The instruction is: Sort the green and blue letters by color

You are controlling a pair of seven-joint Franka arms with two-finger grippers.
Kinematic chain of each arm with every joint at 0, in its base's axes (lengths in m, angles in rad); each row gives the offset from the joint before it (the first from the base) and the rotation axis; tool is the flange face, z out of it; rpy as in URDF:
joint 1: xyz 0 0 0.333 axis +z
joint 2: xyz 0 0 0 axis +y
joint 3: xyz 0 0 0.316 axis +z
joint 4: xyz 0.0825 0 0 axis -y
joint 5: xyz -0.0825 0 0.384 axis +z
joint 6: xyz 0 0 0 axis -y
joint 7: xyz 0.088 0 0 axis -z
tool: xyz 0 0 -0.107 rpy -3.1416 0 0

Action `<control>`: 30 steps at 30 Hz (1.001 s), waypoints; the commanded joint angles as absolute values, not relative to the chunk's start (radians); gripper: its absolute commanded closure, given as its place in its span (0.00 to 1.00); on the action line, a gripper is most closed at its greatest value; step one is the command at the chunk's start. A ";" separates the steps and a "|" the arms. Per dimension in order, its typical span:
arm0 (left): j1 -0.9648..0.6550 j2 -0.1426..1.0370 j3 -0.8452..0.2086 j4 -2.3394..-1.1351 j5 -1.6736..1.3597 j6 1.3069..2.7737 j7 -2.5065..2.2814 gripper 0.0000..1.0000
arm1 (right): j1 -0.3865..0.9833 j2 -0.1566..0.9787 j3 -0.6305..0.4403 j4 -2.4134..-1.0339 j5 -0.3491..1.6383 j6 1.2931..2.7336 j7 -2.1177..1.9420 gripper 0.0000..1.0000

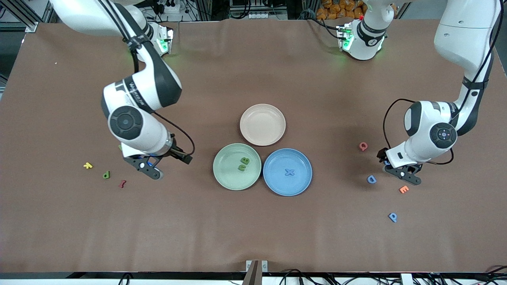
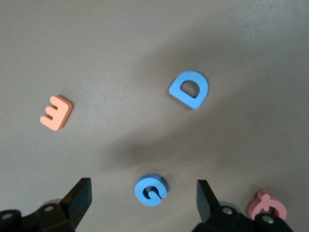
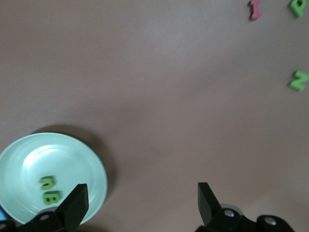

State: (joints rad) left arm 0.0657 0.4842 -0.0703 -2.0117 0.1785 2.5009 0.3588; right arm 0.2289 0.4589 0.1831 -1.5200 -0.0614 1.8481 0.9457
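On the green plate (image 1: 222, 166) lie two green letters (image 1: 244, 163), and a blue X (image 1: 290, 172) lies on the blue plate (image 1: 305, 178). My left gripper (image 1: 402, 174) (image 2: 145, 198) hangs open over a blue G (image 2: 151, 189), which lies on the table between its fingers, untouched. A blue D (image 1: 371, 179) (image 2: 189, 89) and a blue P (image 1: 392, 217) lie near it. My right gripper (image 1: 144, 166) (image 3: 142, 203) is open and empty over bare table beside the green plate (image 3: 72, 154). A green letter (image 1: 106, 175) lies toward the right arm's end, and a green N (image 3: 299, 79) shows in the right wrist view.
A beige plate (image 1: 262, 138) stands farther from the front camera than the two coloured plates. A pink Q (image 1: 363, 146) and an orange E (image 1: 403, 189) lie by the left gripper. A yellow letter (image 1: 88, 165) and a dark red one (image 1: 122, 183) lie near the right gripper.
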 commanded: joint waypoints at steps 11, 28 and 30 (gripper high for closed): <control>0.126 0.428 -0.089 -2.138 0.198 2.622 0.384 0.04 | 0.085 0.281 0.184 -1.713 -0.064 1.824 0.525 0.00; 0.126 0.448 -0.112 -2.152 0.149 2.661 0.383 0.04 | -0.103 0.110 0.121 -2.117 -0.064 2.178 -0.011 0.00; 0.127 0.451 -0.112 -2.152 0.144 2.665 0.383 0.04 | -0.112 0.103 0.115 -2.164 -0.064 2.239 -0.041 0.00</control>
State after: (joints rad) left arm 0.1101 0.4630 -0.0946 -2.1294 0.1692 2.6414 0.3718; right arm -0.0859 0.1697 0.1170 -2.0109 -0.0614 2.1030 0.0448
